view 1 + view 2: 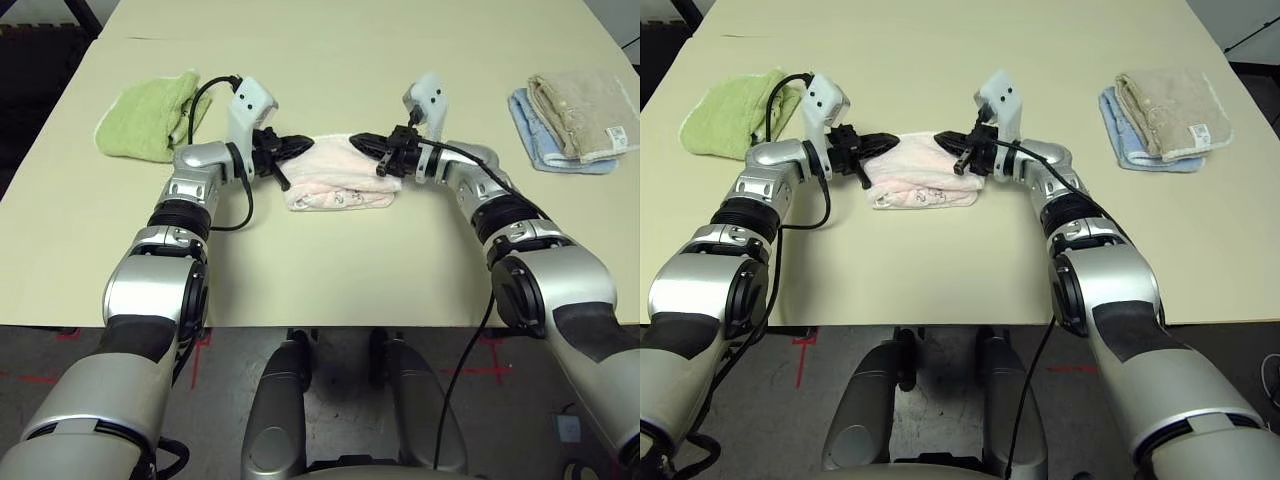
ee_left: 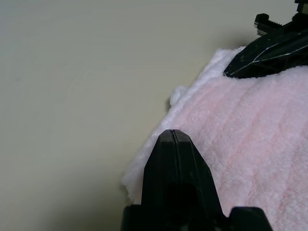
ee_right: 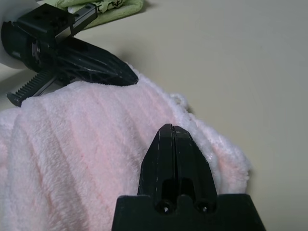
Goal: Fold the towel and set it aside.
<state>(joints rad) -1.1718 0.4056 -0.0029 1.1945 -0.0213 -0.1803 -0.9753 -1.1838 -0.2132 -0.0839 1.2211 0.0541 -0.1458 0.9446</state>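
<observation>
Head camera, left and right eye: the pale pink soft cloth towel (image 1: 338, 178) lies folded into a compact bundle near the middle of the beige counter (image 1: 330, 280), a small printed motif showing along its near edge. The left gripper (image 1: 296, 146) rests at the bundle's left end, the right gripper (image 1: 362, 143) at its right end, both pointing inward toward each other. A crumpled light green towel (image 1: 150, 116) lies well apart on the left. A beige towel (image 1: 580, 115) sits on top of a blue towel (image 1: 540, 140) at the far right.

Left wrist view: the left jaws are pressed together, tip over the pink towel's edge; no cloth is visible between them.

Right wrist view: the right jaws are likewise pressed together above the pink pile, with the left gripper opposite.
</observation>
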